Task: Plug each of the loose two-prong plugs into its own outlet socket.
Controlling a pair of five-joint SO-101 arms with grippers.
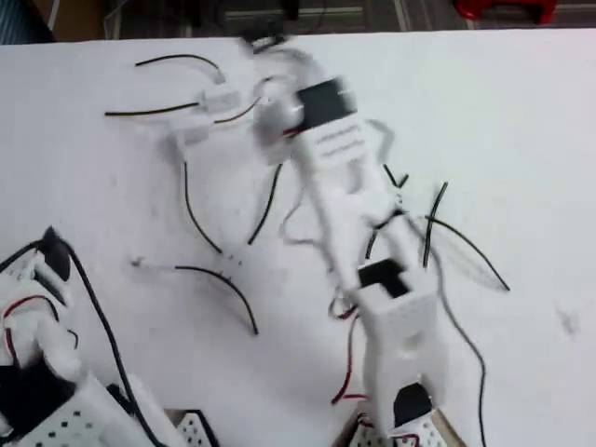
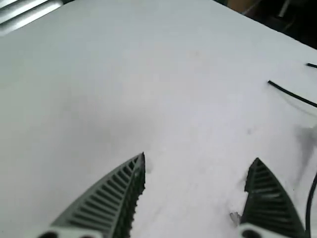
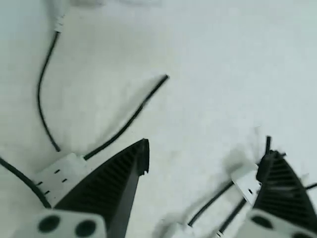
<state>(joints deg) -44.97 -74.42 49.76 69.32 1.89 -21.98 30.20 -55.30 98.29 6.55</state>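
Small white plug and socket pieces with black wires lie on the white table. In the high view one pair (image 1: 216, 100) sits at the back left, just left of my right gripper (image 1: 270, 119). That right gripper (image 3: 205, 156) is open above the table. One white connector (image 3: 62, 173) lies beside one of its fingers and another white connector (image 3: 245, 182) lies below the other finger's tip; nothing is between them. My left gripper (image 2: 198, 161) hangs open over bare table, with a black wire (image 2: 292, 94) off to one side. The left arm (image 1: 37, 335) sits folded at the front left.
More loose black wires (image 1: 466, 244) lie right of the right arm, and another small connector (image 1: 228, 263) with wires lies near the table's middle. Red and black arm cables (image 1: 349, 363) trail at the front. The table's far edge (image 1: 419, 33) borders a dark floor.
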